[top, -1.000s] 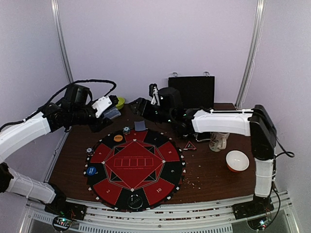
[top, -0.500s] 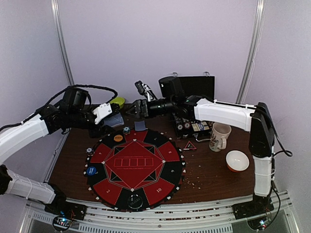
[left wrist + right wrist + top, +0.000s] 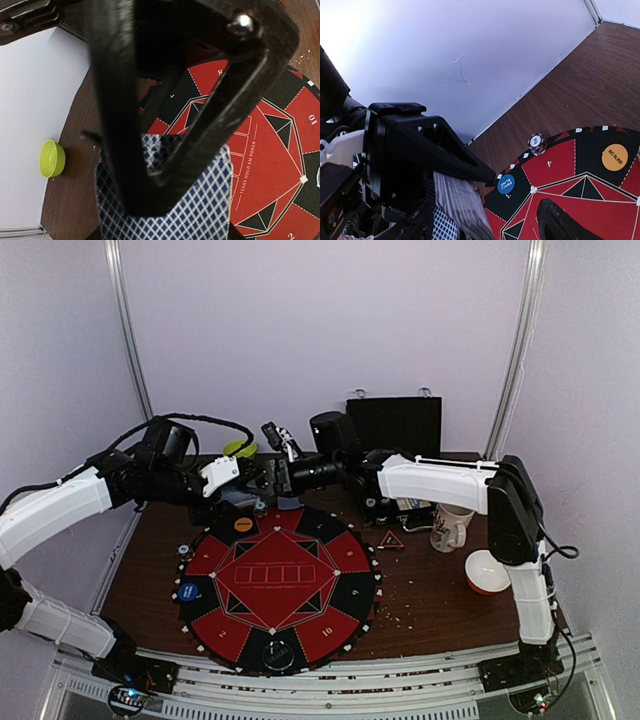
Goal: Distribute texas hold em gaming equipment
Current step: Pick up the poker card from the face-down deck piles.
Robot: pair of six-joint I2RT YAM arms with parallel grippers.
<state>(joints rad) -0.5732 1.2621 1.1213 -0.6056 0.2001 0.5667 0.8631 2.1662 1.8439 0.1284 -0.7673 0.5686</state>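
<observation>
1. The overhead view shows both arms meeting above the far left part of the table (image 3: 430,605), over the far edge of the round red and black mat (image 3: 275,580).
2. The left end effector (image 3: 150,200) is clamped on a deck of cards (image 3: 200,212). Its wrist view shows the blue-checked back pinched between the black fingers, above the mat's far left rim.
3. The right end effector (image 3: 482,215) is spread wide. The deck's edge shows between its fingers, close to one of them, but contact cannot be told.
4. Only the right wrist view shows the lettering on the mat's pieces: a blue disc (image 3: 506,184) and an orange disc (image 3: 614,157), with a striped chip (image 3: 536,143) at the rim.
5. Only the overhead view shows the triangle (image 3: 390,539), just right of the mat and near a mug (image 3: 452,527).
6. A green bowl (image 3: 51,158) sits at the far left.
</observation>
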